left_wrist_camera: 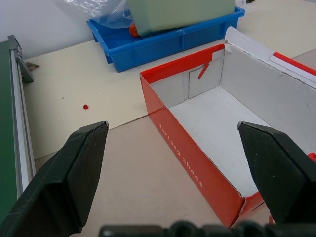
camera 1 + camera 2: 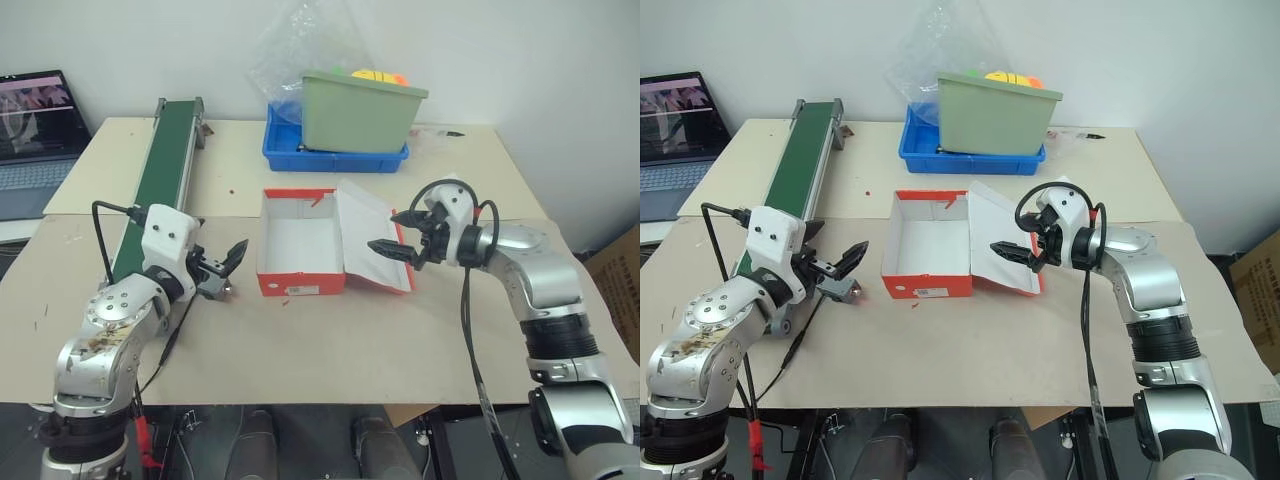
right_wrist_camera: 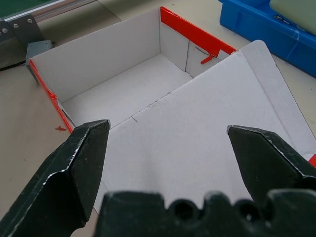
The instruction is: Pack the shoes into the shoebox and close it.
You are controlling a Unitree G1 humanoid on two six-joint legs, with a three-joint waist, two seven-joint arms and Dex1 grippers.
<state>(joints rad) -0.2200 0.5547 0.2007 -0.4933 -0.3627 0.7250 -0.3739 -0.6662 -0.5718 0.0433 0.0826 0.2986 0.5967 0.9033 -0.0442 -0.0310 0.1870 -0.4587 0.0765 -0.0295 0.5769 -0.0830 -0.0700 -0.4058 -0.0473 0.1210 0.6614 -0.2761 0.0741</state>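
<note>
The red-orange shoebox [image 2: 300,283] stands open in the middle of the table, its white inside bare. Its lid [image 2: 375,240] lies folded out to the right, white inner face up. The shoes are out of view. My left gripper [image 2: 232,268] hovers open just left of the box, pointing at its red side wall [image 1: 182,158], with nothing between its fingers. My right gripper [image 2: 383,231] is open above the lid, pointing left toward the box's inside [image 3: 123,91], and holds nothing.
A green conveyor belt [image 2: 165,170] runs along the table's left side. Behind the box a blue tray [image 2: 335,155] carries a green bin [image 2: 360,110] and a clear plastic bag [image 2: 300,50]. A laptop [image 2: 35,130] sits at the far left.
</note>
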